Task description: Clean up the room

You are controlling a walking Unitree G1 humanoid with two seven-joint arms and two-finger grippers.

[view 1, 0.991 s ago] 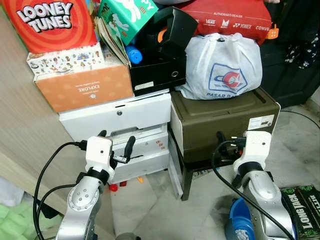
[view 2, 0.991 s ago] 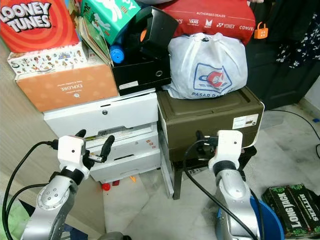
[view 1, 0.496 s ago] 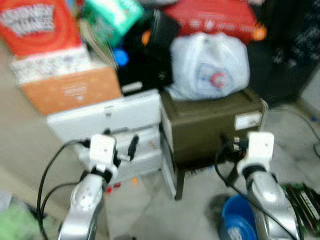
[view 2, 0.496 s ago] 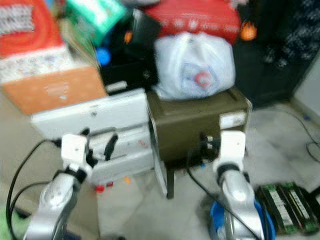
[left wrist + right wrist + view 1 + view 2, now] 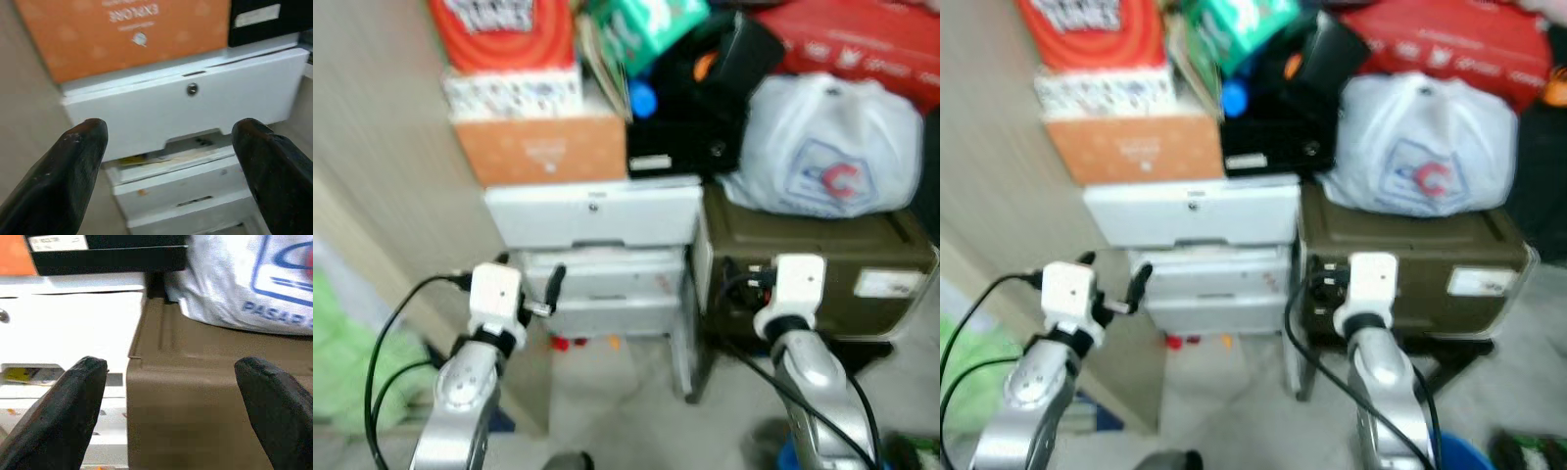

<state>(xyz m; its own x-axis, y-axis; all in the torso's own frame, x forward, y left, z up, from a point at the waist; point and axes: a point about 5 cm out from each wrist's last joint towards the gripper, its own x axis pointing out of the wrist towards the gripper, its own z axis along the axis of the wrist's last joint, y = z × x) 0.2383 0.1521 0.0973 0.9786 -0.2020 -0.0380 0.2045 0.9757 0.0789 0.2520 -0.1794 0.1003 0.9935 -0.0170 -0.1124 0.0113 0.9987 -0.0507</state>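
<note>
Both head views are blurred. A white drawer unit (image 5: 592, 259) stands at the centre, against a beige wall at its 9 o'clock. Stacked on it is an orange box (image 5: 540, 149), and on that a patterned white box (image 5: 512, 94) with a red box (image 5: 504, 29) at 12 o'clock above it. Just at 3 o'clock of the orange box sits a black case (image 5: 690, 108), with a green box (image 5: 651, 22) and a blue cap (image 5: 642, 100) at its upper edge. Touching the drawer unit at its 3 o'clock is an olive trunk (image 5: 822, 269), which carries a white bag (image 5: 827, 147) with a red and blue emblem; a red bag (image 5: 862, 44) lies at 12 o'clock behind that.

The left end effector (image 5: 168, 169) is held up in front of the drawer unit, its two fingers (image 5: 78, 171) spread wide and holding nothing; between them the left wrist view shows the top drawer's keyhole (image 5: 192, 89) and a slightly open drawer below. The right end effector (image 5: 171, 406) faces the trunk's near corner, fingers (image 5: 73, 406) likewise wide apart and empty.

On the floor under the drawer unit lie small red and orange bits (image 5: 578, 343). Something green (image 5: 352, 343) lies at 8 o'clock by the wall.
</note>
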